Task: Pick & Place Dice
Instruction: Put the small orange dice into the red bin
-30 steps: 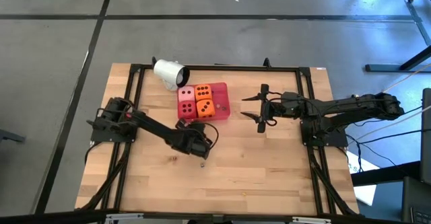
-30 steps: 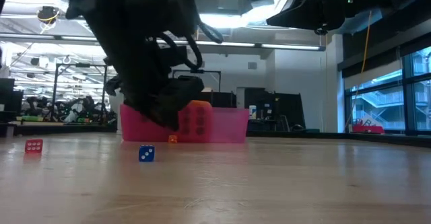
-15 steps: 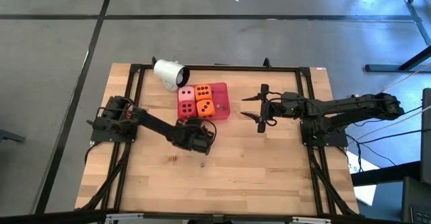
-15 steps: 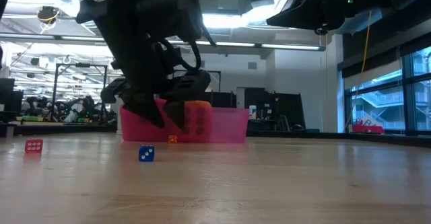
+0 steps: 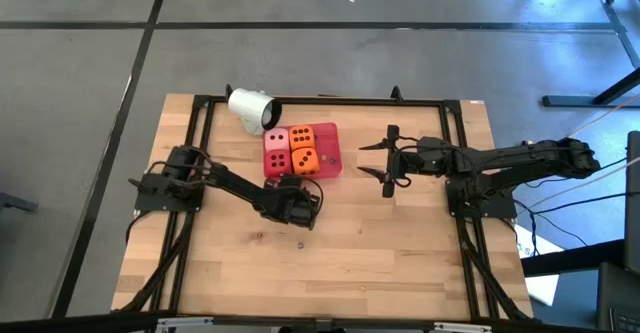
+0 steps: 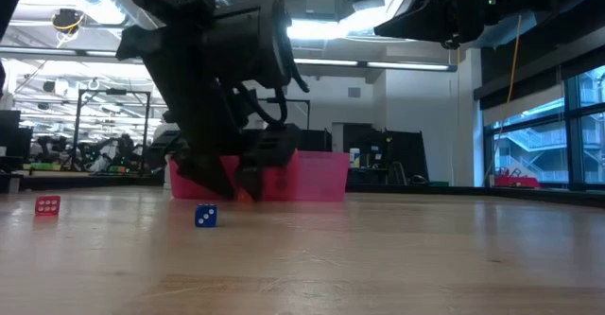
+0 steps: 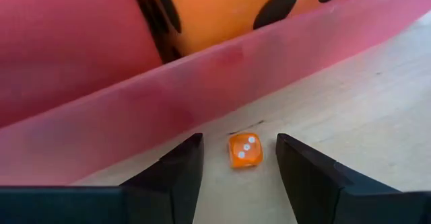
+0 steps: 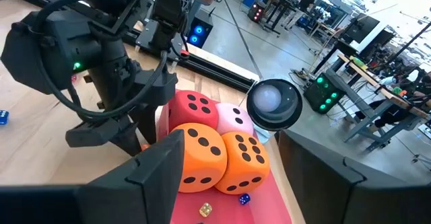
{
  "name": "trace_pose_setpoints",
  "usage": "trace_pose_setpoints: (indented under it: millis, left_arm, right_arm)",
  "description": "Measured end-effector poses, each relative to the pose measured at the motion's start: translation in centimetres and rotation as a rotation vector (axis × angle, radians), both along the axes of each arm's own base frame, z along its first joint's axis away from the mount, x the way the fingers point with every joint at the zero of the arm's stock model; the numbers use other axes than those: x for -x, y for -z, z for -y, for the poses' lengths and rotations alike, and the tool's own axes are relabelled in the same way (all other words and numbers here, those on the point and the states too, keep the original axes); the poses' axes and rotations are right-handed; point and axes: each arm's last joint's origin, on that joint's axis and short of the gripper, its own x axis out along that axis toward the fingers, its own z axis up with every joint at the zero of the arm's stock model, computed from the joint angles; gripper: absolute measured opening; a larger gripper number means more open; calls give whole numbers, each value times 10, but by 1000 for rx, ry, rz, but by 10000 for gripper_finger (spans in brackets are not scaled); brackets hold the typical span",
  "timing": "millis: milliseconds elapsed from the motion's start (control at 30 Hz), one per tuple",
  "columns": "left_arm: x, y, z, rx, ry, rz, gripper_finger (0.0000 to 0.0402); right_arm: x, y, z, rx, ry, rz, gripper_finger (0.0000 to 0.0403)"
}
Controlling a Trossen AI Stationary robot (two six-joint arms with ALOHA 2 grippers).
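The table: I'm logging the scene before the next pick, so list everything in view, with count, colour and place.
Big dice: four, one pale pink, one red, two orange, in the tray.
Tray: one, red, back of the table, a little left of centre.
Lamp: one, white, at the tray's back left.
Tiny orange die: one, on the wood against the tray's wall, between the left claw's fingers, untouched.
Tiny blue die: one, on the wood before the tray.
Tiny red die: one, on the wood, off to the side.
Tiny dice in tray: one yellowish, one blue.
Table: one, light wood.
Left claw: open, low at the tray's near edge.
Right claw: open, right of the tray.
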Motion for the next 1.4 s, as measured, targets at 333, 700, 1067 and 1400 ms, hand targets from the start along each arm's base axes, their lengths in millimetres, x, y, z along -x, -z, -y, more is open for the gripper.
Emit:
trace_pose_setpoints:
  millis: [333, 700, 1067, 1400]
  left_arm:
    - [-1, 2, -2, -11, 1, -11, 157]
    - [-2, 2, -2, -18, 28, -27, 104]
    - [-4, 2, -2, -34, 75, -35, 80]
    - [-10, 1, -1, -50, 131, -18, 57]
  right_arm:
    - [0, 0, 0, 0, 0, -3, 242]
    - [0, 0, 0, 1, 0, -3, 242]
    - [0, 0, 0, 1, 0, -3, 242]
    - [0, 0, 0, 1, 0, -2, 242]
